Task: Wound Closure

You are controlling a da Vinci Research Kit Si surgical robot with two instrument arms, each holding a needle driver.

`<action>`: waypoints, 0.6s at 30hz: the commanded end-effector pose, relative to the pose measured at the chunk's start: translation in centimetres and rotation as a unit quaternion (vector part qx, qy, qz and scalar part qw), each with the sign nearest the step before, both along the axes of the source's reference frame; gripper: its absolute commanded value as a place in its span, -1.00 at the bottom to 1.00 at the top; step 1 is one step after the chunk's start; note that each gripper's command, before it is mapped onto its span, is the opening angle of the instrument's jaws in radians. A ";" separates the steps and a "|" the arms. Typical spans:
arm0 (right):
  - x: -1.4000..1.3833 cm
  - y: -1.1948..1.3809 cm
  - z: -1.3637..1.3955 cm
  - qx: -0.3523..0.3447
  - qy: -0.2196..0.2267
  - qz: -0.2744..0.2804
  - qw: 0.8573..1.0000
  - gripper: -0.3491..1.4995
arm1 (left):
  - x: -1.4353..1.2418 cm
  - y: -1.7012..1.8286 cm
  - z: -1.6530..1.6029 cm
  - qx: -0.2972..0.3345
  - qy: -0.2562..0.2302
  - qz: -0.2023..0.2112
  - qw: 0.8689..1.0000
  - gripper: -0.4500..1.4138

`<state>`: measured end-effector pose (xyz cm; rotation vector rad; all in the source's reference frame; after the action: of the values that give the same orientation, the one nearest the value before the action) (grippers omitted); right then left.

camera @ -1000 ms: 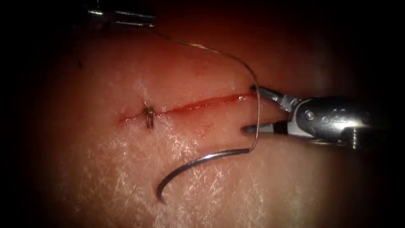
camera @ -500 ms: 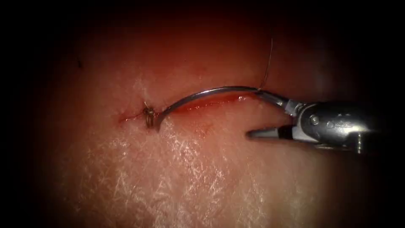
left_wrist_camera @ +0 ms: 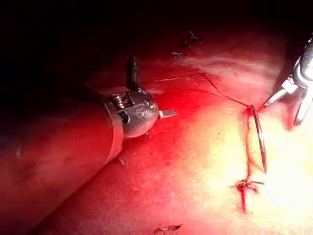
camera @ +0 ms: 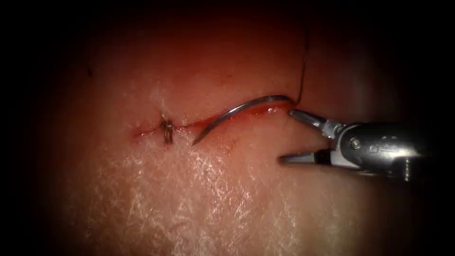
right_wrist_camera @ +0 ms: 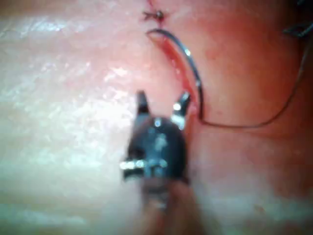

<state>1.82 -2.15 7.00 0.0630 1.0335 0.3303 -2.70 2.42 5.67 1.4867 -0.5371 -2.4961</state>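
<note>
Along the cut (camera: 227,116), centre frame, needle (camera: 237,110) lies free on tissue (camera: 199,189); right end effector (camera: 284,136) wide open, empty; left end effector (left_wrist_camera: 161,90) wide open, empty; thread (camera: 303,71) trails upward

tissue (camera: 199,199): pink, flecked with white
cut (camera: 222,118): red
needle (camera: 237,111): silver
thread (camera: 303,71): dark
right tool (camera: 286,136): silver metal
</note>
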 end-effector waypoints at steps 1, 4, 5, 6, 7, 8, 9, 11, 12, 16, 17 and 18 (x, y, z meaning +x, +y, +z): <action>0.02 -0.08 0.04 0.001 0.002 -0.002 1.000 0.53 | -0.03 0.05 0.03 0.012 -0.006 -0.007 1.000 0.98; -0.05 -0.12 0.01 0.001 0.004 -0.004 1.000 0.53 | 0.04 0.08 -0.04 0.040 -0.028 -0.027 0.998 0.98; -0.08 -0.13 0.00 0.001 0.005 -0.005 1.000 0.53 | 0.06 0.09 -0.07 0.047 -0.036 -0.032 0.998 0.98; -0.11 -0.14 -0.01 -0.001 0.006 -0.008 1.000 0.53 | 0.09 0.08 -0.12 0.069 -0.053 -0.040 0.995 0.98; -0.14 -0.15 -0.03 -0.002 0.004 -0.007 1.000 0.53 | 0.11 0.07 -0.16 0.086 -0.066 -0.044 0.993 0.98; -0.19 -0.15 -0.06 -0.002 0.002 -0.006 1.000 0.53 | 0.15 0.04 -0.27 0.134 -0.097 -0.056 0.985 0.98; -0.22 -0.14 -0.07 -0.002 0.001 -0.005 1.000 0.53 | 0.15 0.00 -0.32 0.156 -0.111 -0.059 0.980 0.98; -0.25 -0.12 -0.10 -0.001 0.004 0.002 1.000 0.53 | 0.14 -0.16 -0.42 0.205 -0.138 -0.064 0.967 0.98; -0.27 -0.12 -0.12 -0.001 0.005 0.002 1.000 0.53 | 0.13 -0.25 -0.45 0.222 -0.145 -0.067 0.962 0.98; -0.28 -0.14 -0.15 -0.001 0.009 0.005 1.000 0.53 | 0.09 -0.60 -0.56 0.260 -0.157 -0.072 0.950 0.96; -0.27 -0.14 -0.16 -0.001 0.009 0.005 1.000 0.53 | 0.08 -0.72 -0.59 0.270 -0.161 -0.070 0.947 0.93; -0.26 -0.15 -0.16 -0.001 0.008 0.005 1.000 0.53 | 0.06 -0.85 -0.62 0.285 -0.168 -0.066 0.941 0.89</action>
<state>1.49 -2.25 6.78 0.0552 1.0492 0.3387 -2.61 1.47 4.96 2.1964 0.1243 -2.6407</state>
